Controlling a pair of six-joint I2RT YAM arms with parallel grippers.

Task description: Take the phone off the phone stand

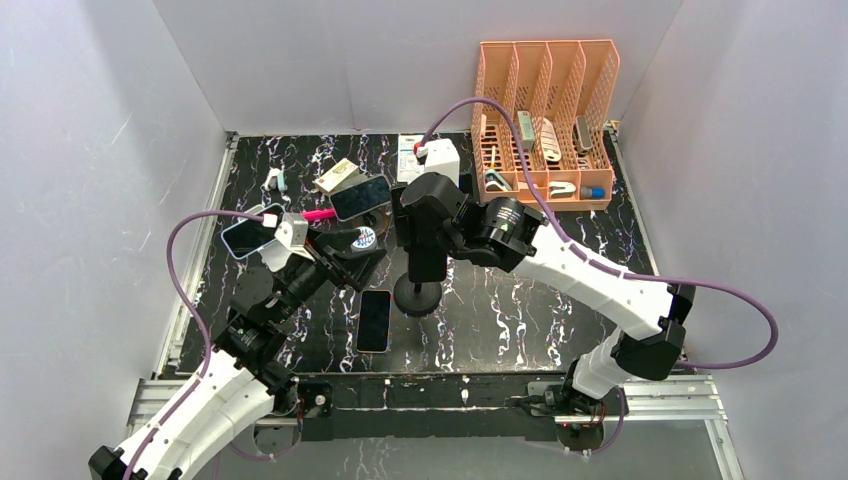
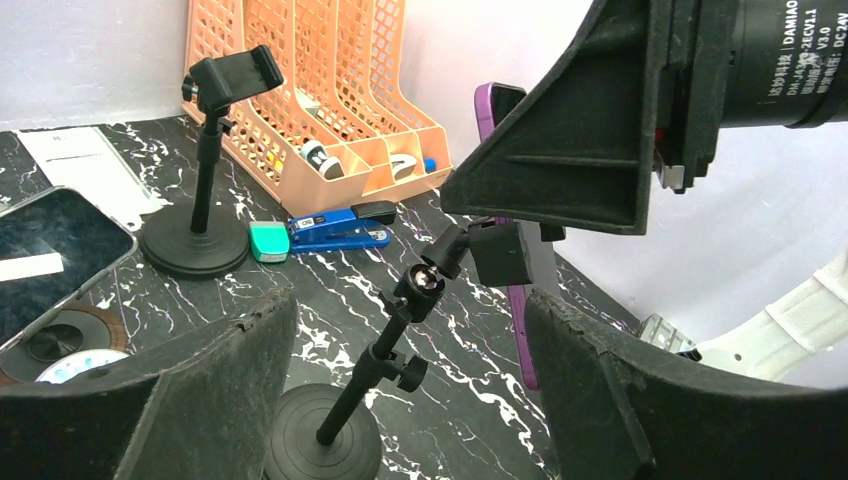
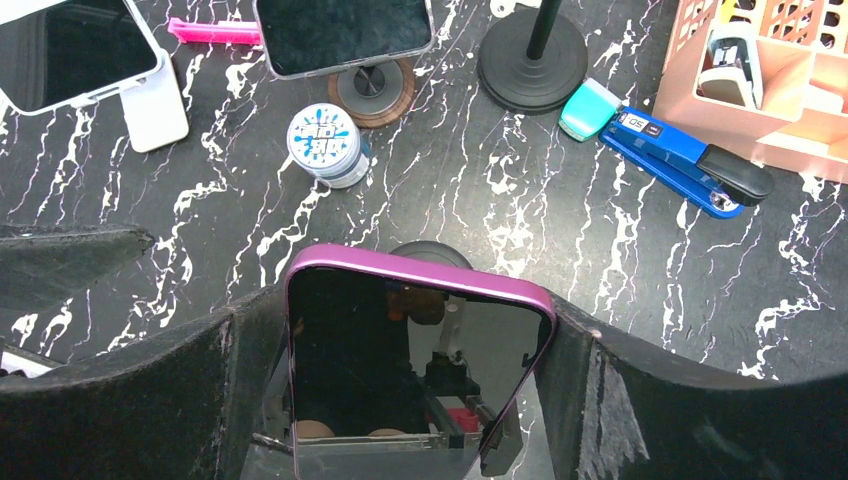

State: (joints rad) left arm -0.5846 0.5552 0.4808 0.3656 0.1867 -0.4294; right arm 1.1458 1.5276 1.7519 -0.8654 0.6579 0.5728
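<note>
A phone (image 3: 400, 360) in a purple case sits clamped on the black phone stand (image 1: 418, 296) in the middle of the table, its dark screen facing sideways. My right gripper (image 3: 415, 312) is open, one finger close beside each long edge of the phone. In the left wrist view the phone (image 2: 520, 330) shows as a purple edge behind the stand's pole (image 2: 385, 350). The left gripper (image 2: 405, 320) is open and empty, raised and just left of the stand, with the pole seen between its fingers.
A second, empty black stand (image 2: 205, 150) is at the back, with a blue stapler (image 3: 680, 150) and an orange file organizer (image 1: 545, 120) nearby. Another phone (image 1: 374, 320) lies flat near the front. Two more phones rest on a wooden stand (image 1: 360, 197) and a white stand (image 1: 250, 235). A small tin (image 3: 325, 140) is close by.
</note>
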